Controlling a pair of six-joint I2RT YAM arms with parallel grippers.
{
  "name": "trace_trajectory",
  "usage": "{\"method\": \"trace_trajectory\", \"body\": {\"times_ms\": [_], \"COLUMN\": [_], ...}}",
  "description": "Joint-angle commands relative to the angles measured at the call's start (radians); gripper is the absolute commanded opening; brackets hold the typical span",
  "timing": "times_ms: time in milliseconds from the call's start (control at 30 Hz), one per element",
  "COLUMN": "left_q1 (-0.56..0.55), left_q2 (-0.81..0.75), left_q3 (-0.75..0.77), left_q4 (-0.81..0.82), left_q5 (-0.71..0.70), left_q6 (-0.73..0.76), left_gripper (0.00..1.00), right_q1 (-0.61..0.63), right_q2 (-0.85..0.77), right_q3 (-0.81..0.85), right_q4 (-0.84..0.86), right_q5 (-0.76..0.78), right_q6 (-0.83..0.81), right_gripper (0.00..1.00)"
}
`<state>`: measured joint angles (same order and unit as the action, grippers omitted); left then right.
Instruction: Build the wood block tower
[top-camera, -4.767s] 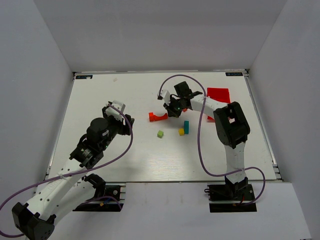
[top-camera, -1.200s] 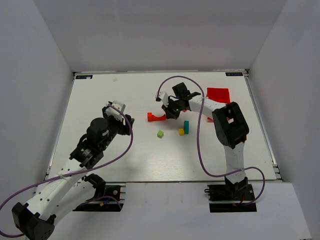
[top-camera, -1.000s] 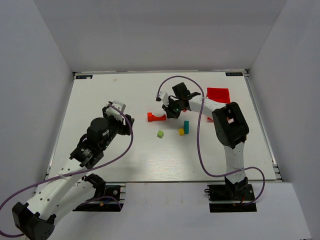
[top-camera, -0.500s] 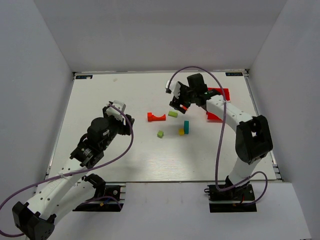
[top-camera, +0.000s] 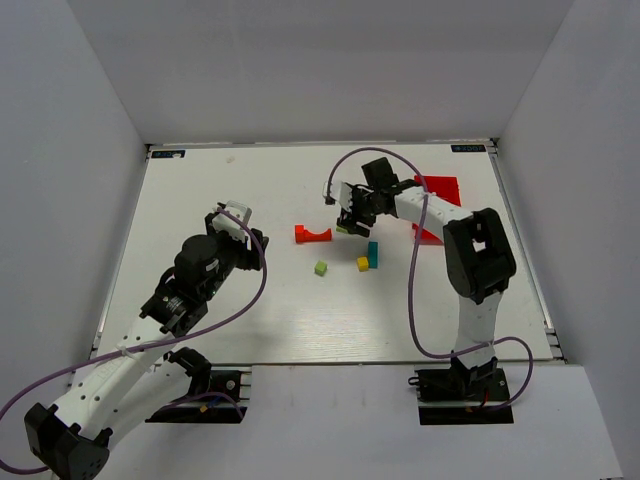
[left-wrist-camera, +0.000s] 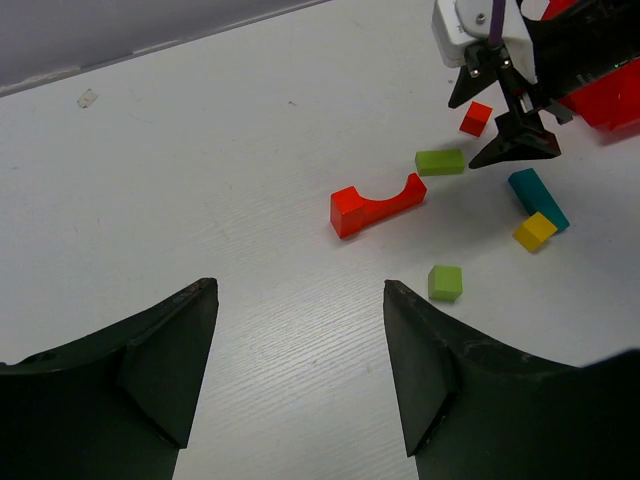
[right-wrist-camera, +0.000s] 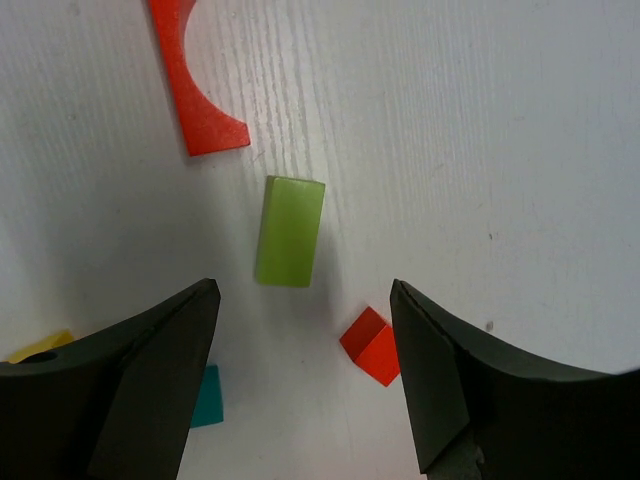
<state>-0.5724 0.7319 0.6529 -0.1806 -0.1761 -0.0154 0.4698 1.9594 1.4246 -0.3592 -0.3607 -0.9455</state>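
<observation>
- My right gripper (right-wrist-camera: 302, 287) is spread wide and grips nothing. It is out over the far middle of the table (top-camera: 250, 300), pointing down at the blocks.
- In my right wrist view the lime-green bar (right-wrist-camera: 290, 231) lies flat on the table in the gap between my two fingers, and neither one touches it.
- A small red cube (right-wrist-camera: 371, 345) sits just beside that bar, closer to one finger and clear of it. I cannot tell how high my fingertips are above either block.
- The red arch (left-wrist-camera: 377, 203) lies on its side just left of the lime-green bar, with its curved cut-out facing the far edge. The two are close but apart.
- The teal bar (left-wrist-camera: 537, 197) lies nearer than my right gripper, with the yellow cube (left-wrist-camera: 535, 231) just beside its near end. I cannot tell whether they touch.
- The lime-green cube (left-wrist-camera: 445, 282) sits alone, left of the yellow cube and on the near side of the arch.
- Every block rests directly on the table, none on top of another.
- The red bin (top-camera: 438, 190) stands at the far right, behind my right arm.
- My left gripper (left-wrist-camera: 297, 287) is also spread open and empty. It is on the left side of the table, well apart from the blocks and aimed towards them.
</observation>
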Motion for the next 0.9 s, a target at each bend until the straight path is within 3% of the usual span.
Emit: {"method": "trace_trajectory", "body": {"times_ms": [0,433,500,633,667,733,867], "left_q1": [0.003,0.003,0.003,0.003,0.003,0.003,0.003], "left_q2": [-0.003,-0.003,-0.003,-0.003,-0.003,-0.003,-0.003], "left_q3": [0.004,0.004,0.004,0.004,0.004,0.004,0.004], "left_q4": [-0.007,-0.007,-0.007,-0.007,-0.007,-0.007,-0.007], "left_q5": [-0.010,-0.010,-0.010,-0.010,-0.010,-0.010,-0.010], "left_q6": [0.005,0.005,0.005,0.005,0.005,0.005,0.005], "left_gripper": [0.77,0.77,0.77,0.77,0.77,0.77,0.77], "right_q1": [0.009,0.013,0.012,0.010,0.012,0.010,0.006], "right_q2": [0.045,0.128,0.130,0.167,0.176,0.180,0.144], "right_q3": [0.057,0.092,0.096,0.137,0.148,0.155,0.137], "right_q4": [0.008,0.014,0.014,-0.049,-0.056,-0.079,-0.084], "right_q5": [0.022,0.052,0.048,0.025,0.020,0.008,-0.004], "right_q6": [0.013,0.048,0.050,0.048,0.048,0.050,0.063], "right_gripper": [0.75,0.78,0.75,0.57,0.44,0.29,0.16]}}
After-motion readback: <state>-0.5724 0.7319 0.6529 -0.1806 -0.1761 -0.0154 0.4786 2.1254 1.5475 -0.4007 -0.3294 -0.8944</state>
